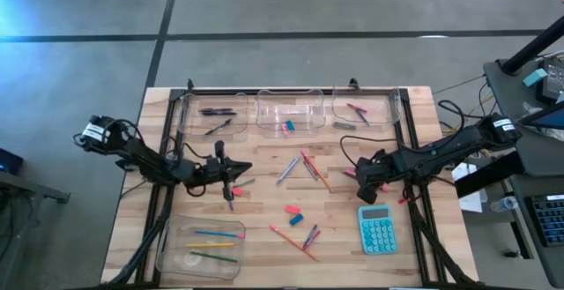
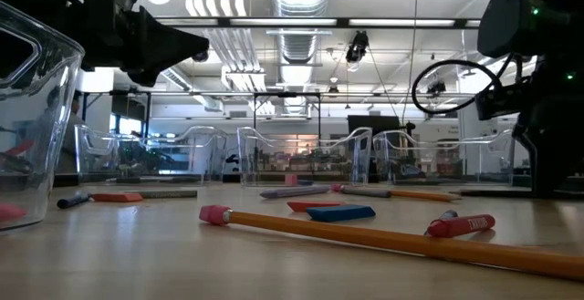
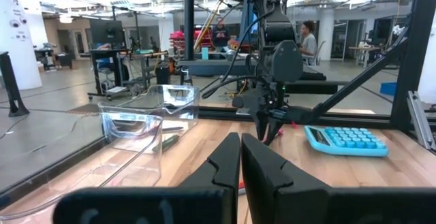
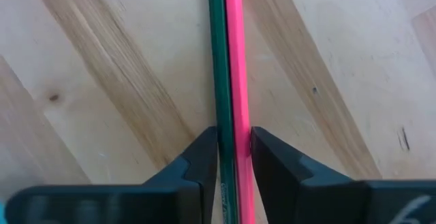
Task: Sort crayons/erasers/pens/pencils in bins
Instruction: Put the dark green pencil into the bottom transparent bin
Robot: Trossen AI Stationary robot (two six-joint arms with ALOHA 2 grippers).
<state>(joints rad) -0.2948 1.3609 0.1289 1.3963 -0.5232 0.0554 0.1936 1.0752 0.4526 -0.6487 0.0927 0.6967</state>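
My right gripper (image 4: 235, 132) (image 1: 363, 187) points steeply down at the table's right middle, shut on a green pencil (image 4: 219, 60) and a pink pencil (image 4: 237, 60) that lie side by side. My left gripper (image 3: 240, 139) (image 1: 240, 170) hovers shut over the table's left middle and holds nothing that I can see. Three clear bins line the far edge: one with dark pens (image 1: 216, 112), one with erasers (image 1: 286, 127), one with crayons (image 1: 357, 111). A fourth bin (image 1: 201, 246) at the near left holds pencils. My right gripper pinches the green pencil (image 4: 221, 115) and the pink pencil (image 4: 238, 115) together between its two fingers. It comes from above and slants steeply down. Both pencils run straight out past the fingertips over the wood. They lie on the table.
Loose sticks (image 1: 304, 167) lie mid-table. A pink and a blue eraser (image 1: 293, 209) and more sticks (image 1: 304, 235) lie nearer the front. A teal calculator (image 1: 377, 228) sits just in front of my right gripper. In the low view an orange pencil (image 2: 365, 236) and a red crayon (image 2: 461, 224) lie close.
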